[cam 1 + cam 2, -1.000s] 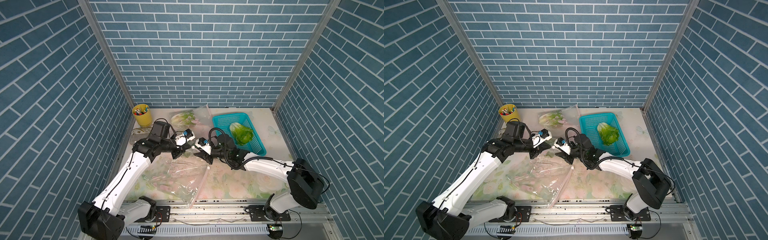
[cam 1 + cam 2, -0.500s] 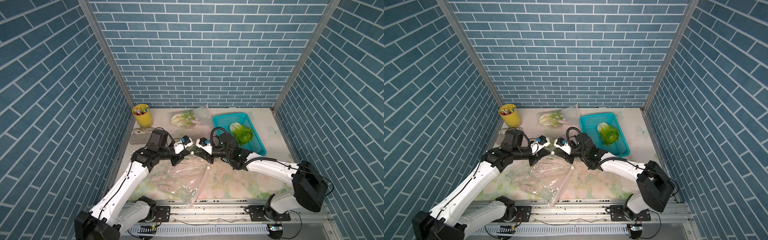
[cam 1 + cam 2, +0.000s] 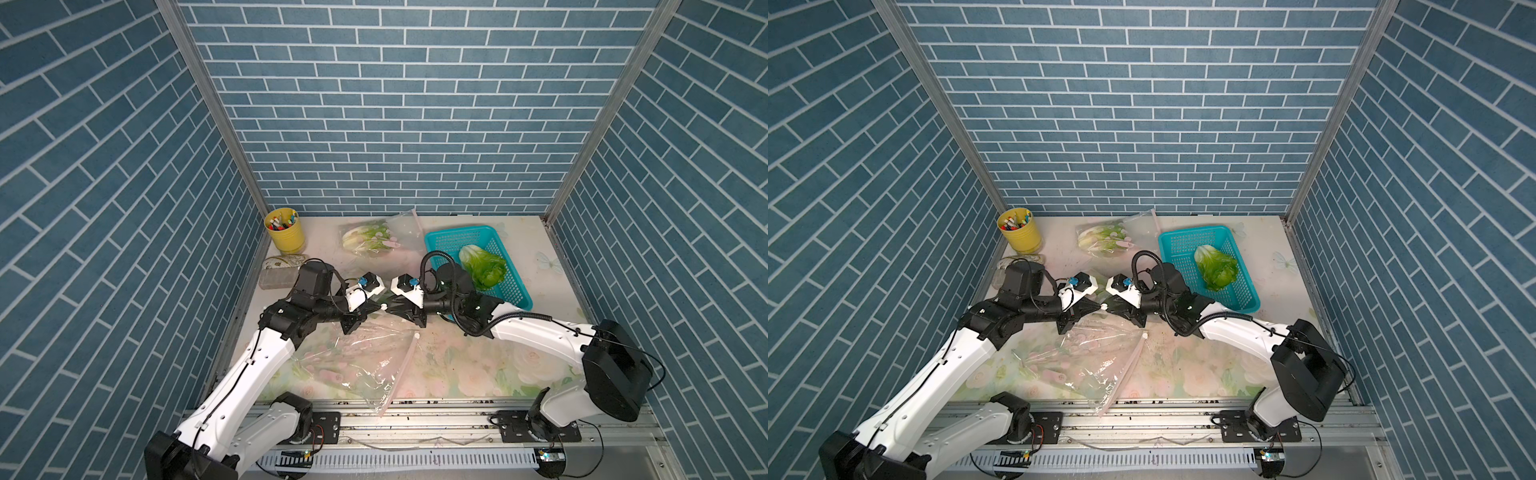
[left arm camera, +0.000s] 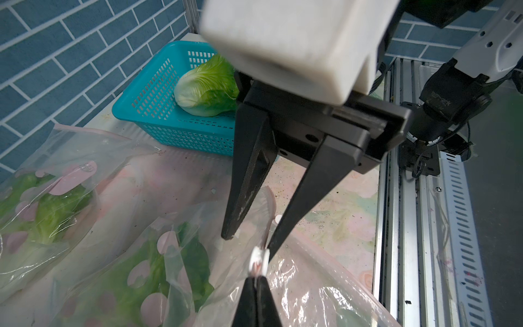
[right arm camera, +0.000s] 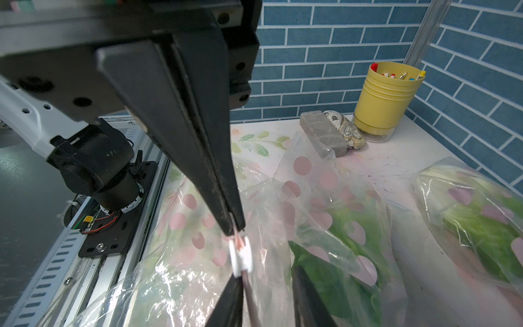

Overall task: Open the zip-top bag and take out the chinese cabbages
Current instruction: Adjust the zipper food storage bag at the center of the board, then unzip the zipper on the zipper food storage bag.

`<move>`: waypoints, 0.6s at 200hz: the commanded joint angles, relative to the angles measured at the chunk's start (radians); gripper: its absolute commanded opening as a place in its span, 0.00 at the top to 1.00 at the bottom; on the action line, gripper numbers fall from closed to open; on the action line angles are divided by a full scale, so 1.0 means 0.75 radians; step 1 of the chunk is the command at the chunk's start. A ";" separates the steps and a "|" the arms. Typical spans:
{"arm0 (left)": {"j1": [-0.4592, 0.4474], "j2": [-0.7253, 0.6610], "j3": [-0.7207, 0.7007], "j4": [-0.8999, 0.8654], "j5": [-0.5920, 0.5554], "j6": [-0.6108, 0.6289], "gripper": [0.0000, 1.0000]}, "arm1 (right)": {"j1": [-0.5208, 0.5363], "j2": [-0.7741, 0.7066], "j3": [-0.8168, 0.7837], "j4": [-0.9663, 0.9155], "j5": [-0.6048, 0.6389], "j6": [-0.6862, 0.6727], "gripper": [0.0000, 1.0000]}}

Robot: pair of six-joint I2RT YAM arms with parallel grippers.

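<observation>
My left gripper (image 4: 256,279) is shut on the top strip of a zip-top bag (image 4: 175,254), right behind its white slider (image 4: 259,259). A chinese cabbage (image 4: 195,263) shows green inside this bag. My right gripper (image 5: 267,276) faces the left one tip to tip and is open. The bag's strip lies against one of its fingers, just past the slider (image 5: 241,256). In both top views the two grippers meet at mid-table, left (image 3: 379,306) and right (image 3: 389,308). Another cabbage (image 3: 484,264) lies in the teal basket (image 3: 440,241). A third (image 3: 365,239) sits in a second bag at the back.
An empty spotted bag (image 3: 365,361) lies flat near the front edge, its pink strip (image 3: 405,365) toward the rail. A yellow pen cup (image 3: 286,230), a grey block (image 3: 277,278) and a patterned case (image 5: 343,131) stand at the back left.
The left gripper has shifted a little toward the table's front, staying tip to tip with the right one. The left one stays shut on the bag's strip; the right jaws widened a little.
</observation>
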 commanded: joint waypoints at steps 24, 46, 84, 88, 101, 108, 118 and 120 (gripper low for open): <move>0.005 0.002 -0.027 0.007 0.020 -0.001 1.00 | 0.000 0.021 0.062 -0.005 -0.099 0.015 0.58; 0.005 0.001 -0.031 0.010 0.018 -0.002 1.00 | 0.001 0.027 0.071 -0.017 -0.119 0.015 0.57; 0.005 0.004 -0.031 0.010 0.018 -0.004 1.00 | -0.001 0.036 0.089 -0.024 -0.121 0.013 0.63; 0.005 0.004 -0.031 0.010 0.018 -0.004 1.00 | 0.000 0.038 0.093 -0.028 -0.123 0.014 0.64; 0.005 0.002 -0.031 0.010 0.020 -0.004 1.00 | 0.001 0.043 0.100 -0.031 -0.128 0.015 0.70; 0.005 0.002 -0.032 0.009 0.018 -0.004 1.00 | 0.000 0.046 0.103 -0.034 -0.129 0.015 0.74; 0.005 0.001 -0.031 0.008 0.018 -0.004 1.00 | 0.000 0.050 0.107 -0.037 -0.130 0.017 0.78; 0.004 0.000 -0.031 0.009 0.018 -0.004 1.00 | 0.000 0.052 0.107 -0.038 -0.131 0.017 0.79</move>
